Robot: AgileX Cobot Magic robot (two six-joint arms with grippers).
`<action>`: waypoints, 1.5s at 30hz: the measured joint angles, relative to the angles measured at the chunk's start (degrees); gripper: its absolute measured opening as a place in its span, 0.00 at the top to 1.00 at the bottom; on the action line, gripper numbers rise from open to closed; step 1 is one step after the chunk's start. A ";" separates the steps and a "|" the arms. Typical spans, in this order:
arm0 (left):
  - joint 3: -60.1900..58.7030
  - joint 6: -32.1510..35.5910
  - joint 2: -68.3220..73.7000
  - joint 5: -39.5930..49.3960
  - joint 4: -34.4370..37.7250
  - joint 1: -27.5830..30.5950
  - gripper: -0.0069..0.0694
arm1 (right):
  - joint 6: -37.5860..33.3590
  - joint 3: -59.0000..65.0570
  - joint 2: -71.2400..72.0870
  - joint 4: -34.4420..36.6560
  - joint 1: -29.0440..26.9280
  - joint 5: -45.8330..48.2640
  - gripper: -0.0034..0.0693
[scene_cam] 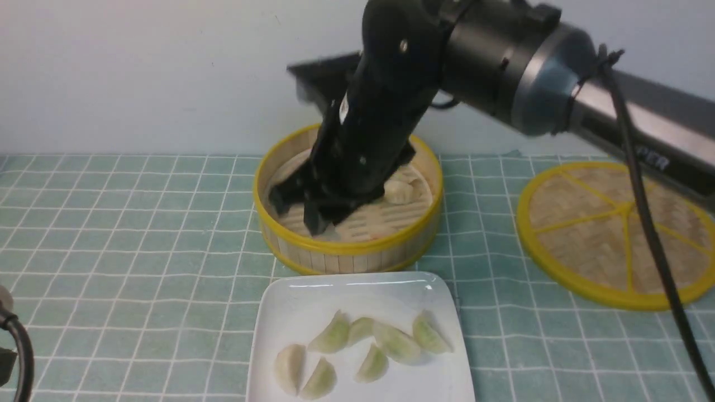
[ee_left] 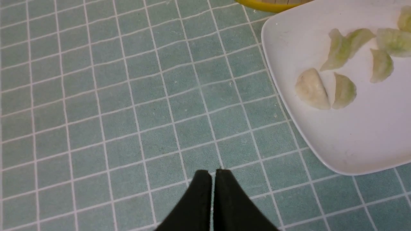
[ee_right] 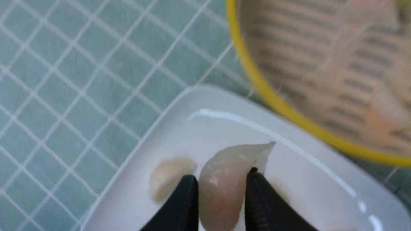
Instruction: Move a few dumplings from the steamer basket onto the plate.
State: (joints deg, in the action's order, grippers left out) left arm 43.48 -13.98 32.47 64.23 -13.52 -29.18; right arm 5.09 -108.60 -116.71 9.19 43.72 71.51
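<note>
One pinkish dumpling (ee_right: 223,199) is pinched in the right gripper's (ee_right: 222,175) jaws, with the white plate (ee_right: 179,134) and its green-tinted and cream dumplings (scene_cam: 396,341) lower than them. Steamer basket's (scene_cam: 349,261) right up against that plate, woven disc's (scene_cam: 581,245) farther from those jaws. Left gripper's (ee_left: 213,171) pressed together, nothing in it.

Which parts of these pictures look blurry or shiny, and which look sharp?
Front view: the right gripper is smeared by blur, while the plate is crisp with small bright glints on its far rim. Left wrist view: the tablecloth grid is fairly sharp. Right wrist view: the steamer basket looks soft, and a long streak of glare runs along the plate's edge.
</note>
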 joint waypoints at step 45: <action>0.00 -1.89 0.00 -5.48 2.48 0.00 0.92 | 8.46 54.16 86.64 -23.39 -0.34 -26.02 0.97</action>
State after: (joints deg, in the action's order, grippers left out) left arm 43.48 -15.87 32.47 58.76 -11.04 -29.18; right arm 13.55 -54.44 -30.06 -14.20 43.38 45.49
